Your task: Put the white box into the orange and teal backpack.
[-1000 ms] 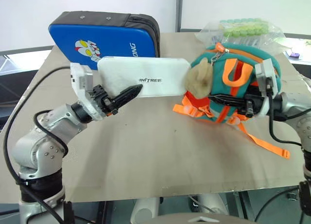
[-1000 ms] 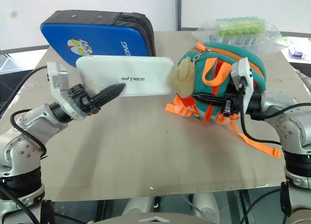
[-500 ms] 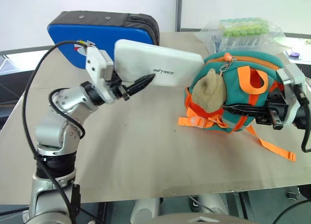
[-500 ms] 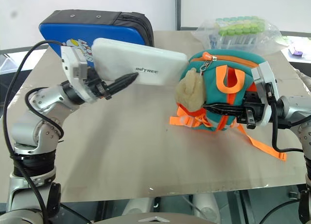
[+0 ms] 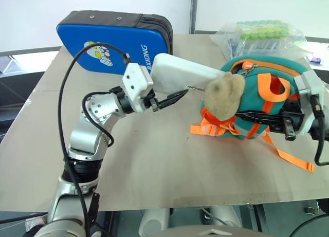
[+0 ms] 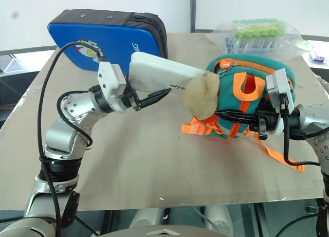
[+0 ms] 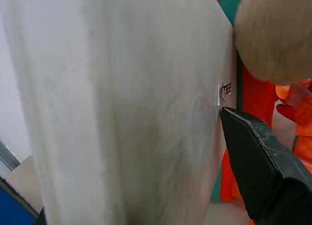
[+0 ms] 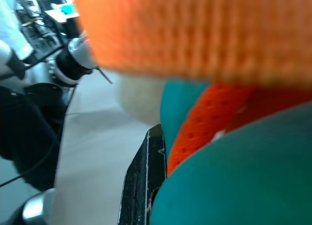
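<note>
- The white box [image 5: 182, 77] is pinched by the left gripper [image 5: 167, 99], one black finger [image 7: 253, 171] lying flat against the face that bears the lettering; the box is carried clear of the table [image 5: 154, 165], tilted, with its far end dipping toward the backpack.
- The far end of the box is seen at the upper edge of the orange and teal backpack [image 5: 262, 101], just beside the tan plush bear charm [image 5: 224, 94]; whether that end is already inside the opening cannot be told, as it is hidden by the charm.
- The right gripper [image 5: 247, 116] is pressed together on the front of the backpack, level and pointing toward the charm; what exactly is clamped, fabric or strap, cannot be told.
- The backpack is held up on the table, with orange straps [image 5: 288, 157] trailing from it toward the near right edge of the table.
- Behind the box, away from the backpack, a blue padded case [image 5: 110, 41] stands on edge.
- Behind the backpack, a clear bag of green-capped tubes [image 5: 259, 34] lies near the table's far edge.
- In front of the backpack and under the box, a wide stretch of bare tabletop is left open to the near edge.
</note>
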Motion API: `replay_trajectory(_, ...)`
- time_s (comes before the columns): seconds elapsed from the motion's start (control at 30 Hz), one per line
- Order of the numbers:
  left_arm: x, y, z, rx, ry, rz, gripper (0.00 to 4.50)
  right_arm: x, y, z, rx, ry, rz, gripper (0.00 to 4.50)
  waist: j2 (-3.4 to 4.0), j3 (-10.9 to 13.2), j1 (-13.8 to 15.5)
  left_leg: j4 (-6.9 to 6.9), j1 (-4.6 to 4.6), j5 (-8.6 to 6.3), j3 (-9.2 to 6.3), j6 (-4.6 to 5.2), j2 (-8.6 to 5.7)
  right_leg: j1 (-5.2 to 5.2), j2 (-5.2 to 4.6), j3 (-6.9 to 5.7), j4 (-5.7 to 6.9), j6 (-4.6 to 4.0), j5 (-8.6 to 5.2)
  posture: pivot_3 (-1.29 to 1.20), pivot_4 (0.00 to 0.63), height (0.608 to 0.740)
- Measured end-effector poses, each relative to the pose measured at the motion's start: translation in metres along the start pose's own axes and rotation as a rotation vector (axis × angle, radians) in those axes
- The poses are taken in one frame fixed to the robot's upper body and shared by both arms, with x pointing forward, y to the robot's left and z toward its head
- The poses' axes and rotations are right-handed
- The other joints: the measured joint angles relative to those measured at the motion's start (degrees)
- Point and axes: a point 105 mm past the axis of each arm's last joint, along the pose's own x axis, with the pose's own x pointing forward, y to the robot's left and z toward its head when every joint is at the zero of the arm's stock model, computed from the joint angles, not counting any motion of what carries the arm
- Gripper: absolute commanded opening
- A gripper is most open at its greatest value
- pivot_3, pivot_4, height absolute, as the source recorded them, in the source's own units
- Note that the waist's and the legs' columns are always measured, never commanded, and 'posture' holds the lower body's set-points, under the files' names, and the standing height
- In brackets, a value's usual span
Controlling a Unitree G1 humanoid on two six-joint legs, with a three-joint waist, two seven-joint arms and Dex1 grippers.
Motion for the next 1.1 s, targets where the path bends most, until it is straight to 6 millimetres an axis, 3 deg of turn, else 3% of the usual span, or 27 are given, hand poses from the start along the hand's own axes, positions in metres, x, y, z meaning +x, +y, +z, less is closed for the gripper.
replay_trajectory(0.1,0.007,-0.001,-0.001,0.025,0.001,-0.013,2.57,0.0,0.001,-0.001,0.006,-0.001,0.005,0.01,0.0,0.0,0.0,0.0,0.01,0.0,0.0,0.0,0.0,0.0,0.0,0.01,0.01,0.0,0.0,0.0,0.15,0.74)
replay_trajectory(0.27,0.044,-0.017,-0.018,-0.053,0.025,-0.055,2.57,0.006,0.014,-0.007,0.01,0.014,0.05,0.01,-0.01,0.0,-0.1,0.09,-0.03,0.0,0.0,0.01,-0.04,0.05,0.0,0.02,-0.01,0.09,0.05,0.0,0.15,0.74)
replay_trajectory(0.47,0.084,-0.032,-0.021,0.017,0.066,-0.19,2.57,0.008,0.016,-0.004,-0.011,-0.004,0.042,0.01,0.0,0.0,-0.2,0.08,0.03,0.0,-0.02,0.01,-0.02,0.05,0.07,0.01,0.08,0.09,0.05,0.0,0.15,0.74)
replay_trajectory(0.67,0.106,-0.04,-0.033,0.031,0.103,-0.248,2.57,0.007,0.013,-0.004,-0.015,-0.022,0.003,0.01,-0.01,0.0,0.2,0.08,0.0,0.0,-0.04,0.01,-0.04,0.06,0.04,-0.01,0.05,0.1,0.05,0.0,0.15,0.74)
replay_trajectory(0.73,0.109,-0.04,-0.036,0.039,0.106,-0.255,2.57,0.006,0.012,-0.004,-0.009,-0.024,-0.009,0.01,-0.01,0.0,0.2,0.09,0.01,0.0,-0.02,0.01,-0.04,0.06,0.03,0.0,0.05,0.1,0.05,0.0,0.15,0.74)
replay_trajectory(0.77,0.111,-0.041,-0.038,0.018,0.104,-0.262,3.61,0.006,0.012,-0.006,-0.007,-0.024,-0.015,0.0,-0.01,0.0,0.2,0.1,0.0,0.0,-0.03,0.01,-0.05,0.06,0.02,0.0,0.05,0.1,0.05,0.0,0.15,0.74)
replay_trajectory(0.83,0.112,-0.041,-0.039,-0.027,0.102,-0.271,4.34,0.006,0.013,-0.007,-0.006,-0.026,-0.017,0.0,-0.01,0.0,0.2,0.12,0.0,0.0,-0.04,0.01,-0.05,0.08,0.02,-0.01,0.05,0.1,0.05,0.0,0.15,0.74)
replay_trajectory(1.0,0.1,-0.025,-0.043,-0.123,0.102,-0.227,4.47,0.005,0.014,-0.007,-0.015,-0.028,-0.037,0.0,-0.01,0.0,-0.1,0.12,0.03,0.0,-0.04,0.01,-0.03,0.06,0.03,-0.01,0.1,0.1,0.05,0.0,0.15,0.74)
replay_trajectory(1.1,0.071,-0.016,-0.044,-0.297,0.092,-0.218,4.47,0.004,0.01,-0.008,-0.03,-0.023,-0.071,0.0,-0.01,0.0,-1.0,0.1,0.05,0.0,-0.03,0.01,0.02,0.04,0.06,0.02,0.13,0.1,0.05,0.0,0.15,0.74)
